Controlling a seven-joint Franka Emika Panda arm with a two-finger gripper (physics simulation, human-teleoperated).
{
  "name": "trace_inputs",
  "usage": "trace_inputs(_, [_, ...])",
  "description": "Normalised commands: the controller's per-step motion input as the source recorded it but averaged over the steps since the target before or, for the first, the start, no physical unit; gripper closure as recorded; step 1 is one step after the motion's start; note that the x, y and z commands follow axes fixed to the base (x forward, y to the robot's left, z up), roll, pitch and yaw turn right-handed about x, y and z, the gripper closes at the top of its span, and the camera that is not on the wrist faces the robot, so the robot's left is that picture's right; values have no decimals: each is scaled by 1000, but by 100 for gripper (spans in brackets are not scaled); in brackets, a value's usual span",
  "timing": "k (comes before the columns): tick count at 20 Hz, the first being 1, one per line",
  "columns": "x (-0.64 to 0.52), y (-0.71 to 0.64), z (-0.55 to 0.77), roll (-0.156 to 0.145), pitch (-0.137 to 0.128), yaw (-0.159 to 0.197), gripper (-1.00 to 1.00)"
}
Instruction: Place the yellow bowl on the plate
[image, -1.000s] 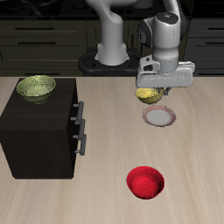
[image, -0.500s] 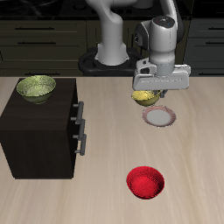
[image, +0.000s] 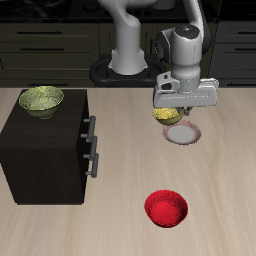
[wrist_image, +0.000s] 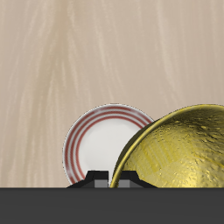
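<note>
The yellow bowl (image: 167, 115) hangs in the air under my gripper (image: 172, 106), which is shut on its rim. It sits just above the back edge of the plate (image: 183, 134), a small plate with a pale centre and a pinkish-red rim lying on the table. In the wrist view the yellow bowl (wrist_image: 179, 149) shows its speckled golden inside close up and covers part of the plate (wrist_image: 101, 140) below it. My fingers are mostly hidden behind the bowl and the gripper body.
A dark cabinet (image: 45, 150) stands on the table with an olive-green patterned bowl (image: 41, 100) on top. A red bowl (image: 166, 208) rests near the table's front edge. Bare wood surrounds the plate.
My gripper with the yellow bowl has moved a little lower toward the plate. Nothing else has moved.
</note>
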Motion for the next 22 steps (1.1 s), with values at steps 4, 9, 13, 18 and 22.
trace_inputs(4, [-9, 194, -71, 38, 5, -2, 100])
trace_inputs(9, [47, 102, -67, 13, 0, 19, 100])
trace_inputs(13, [164, 38, -240, -17, 23, 33, 100])
trace_inputs(18, [119, 76, -148, 3, 12, 15, 100])
trace_inputs(22, [110, 42, -242, -9, 33, 6, 100])
